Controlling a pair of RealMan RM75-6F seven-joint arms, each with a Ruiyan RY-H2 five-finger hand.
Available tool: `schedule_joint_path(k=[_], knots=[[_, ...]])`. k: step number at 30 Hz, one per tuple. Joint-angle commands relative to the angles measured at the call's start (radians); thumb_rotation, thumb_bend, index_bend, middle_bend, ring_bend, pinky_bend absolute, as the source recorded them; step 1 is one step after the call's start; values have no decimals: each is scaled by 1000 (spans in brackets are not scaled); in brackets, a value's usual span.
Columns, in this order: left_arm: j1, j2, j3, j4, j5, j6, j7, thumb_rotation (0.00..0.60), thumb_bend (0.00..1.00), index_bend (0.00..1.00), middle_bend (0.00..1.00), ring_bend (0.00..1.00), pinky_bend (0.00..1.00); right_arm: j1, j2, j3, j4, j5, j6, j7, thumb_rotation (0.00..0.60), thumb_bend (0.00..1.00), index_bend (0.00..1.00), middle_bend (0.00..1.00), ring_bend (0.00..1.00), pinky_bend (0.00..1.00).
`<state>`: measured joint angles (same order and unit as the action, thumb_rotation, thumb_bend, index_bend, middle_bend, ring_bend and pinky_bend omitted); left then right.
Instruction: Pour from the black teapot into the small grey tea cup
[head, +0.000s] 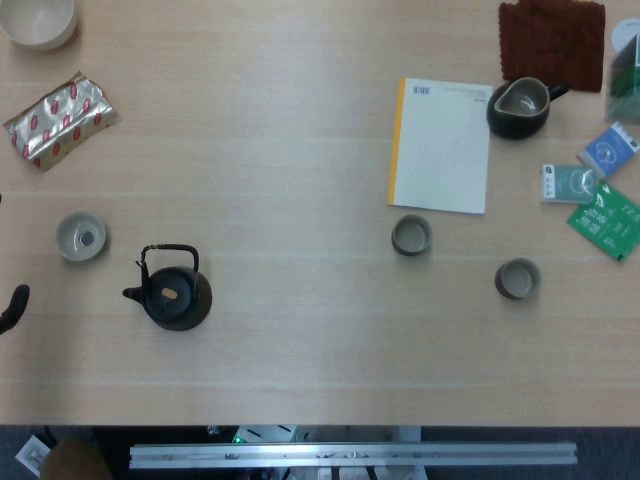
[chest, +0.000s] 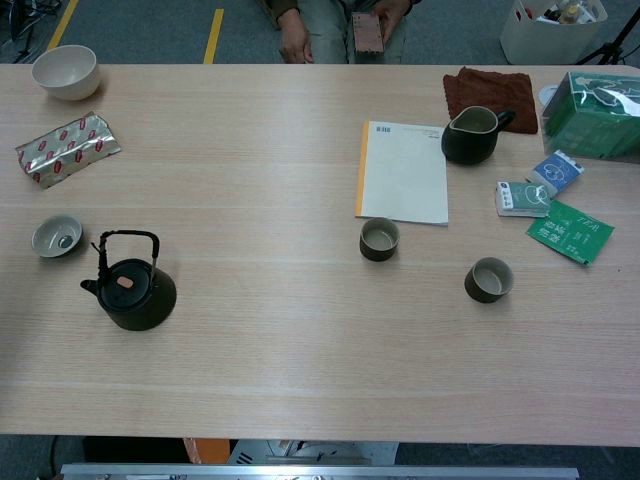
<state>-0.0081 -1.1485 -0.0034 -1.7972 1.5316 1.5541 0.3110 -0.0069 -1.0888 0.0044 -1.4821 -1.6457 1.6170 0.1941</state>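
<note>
Black teapot (head: 172, 295) sits upright near the desk's (head: 300, 150) left edge, toward the front: squat, round, matte dark body, thin wire bail handle standing up, short spout pointing left, tan patch on the lid. Small grey tea cup (head: 81, 238) just beside it, up-left, apart, pale glazed bowl with a dark spot inside. Two darker olive cups, (head: 411, 236) and (head: 518, 279), stand right of centre. One dark pitcher (head: 520, 108) by a brown woven cloth (head: 552, 38) at the far right corner. One white booklet (head: 441, 145) with yellow spine, flat. One crinkled foil packet (head: 60, 118), one cream bowl (head: 38, 20) at far left. Left hand (head: 12, 306): only a dark sliver at the left edge, fingers' state can't tell. Right hand not visible.
</note>
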Motion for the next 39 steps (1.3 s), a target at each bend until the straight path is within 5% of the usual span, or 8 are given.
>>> schedule_joint_path(k=[1, 13, 22, 39], knots=[[-4, 8, 10, -5, 9, -13, -9, 600, 247, 3, 51, 0, 0, 5, 8, 8, -12, -1, 3, -9, 600, 146, 270, 251, 144, 272], [-76, 28, 57, -46, 42, -176, 28, 600, 243, 2, 47, 0, 0, 31, 18, 29, -25, 12, -14, -8, 600, 146, 270, 251, 143, 272], [-146, 9, 71, -55, 39, -304, 94, 600, 133, 0, 25, 0, 0, 34, 19, 35, -15, 24, -18, 3, 600, 146, 270, 251, 144, 272], [-231, -136, 64, 26, 13, -417, 105, 600, 95, 0, 0, 0, 0, 31, 12, 32, 3, 44, -27, 20, 600, 146, 270, 251, 143, 272]])
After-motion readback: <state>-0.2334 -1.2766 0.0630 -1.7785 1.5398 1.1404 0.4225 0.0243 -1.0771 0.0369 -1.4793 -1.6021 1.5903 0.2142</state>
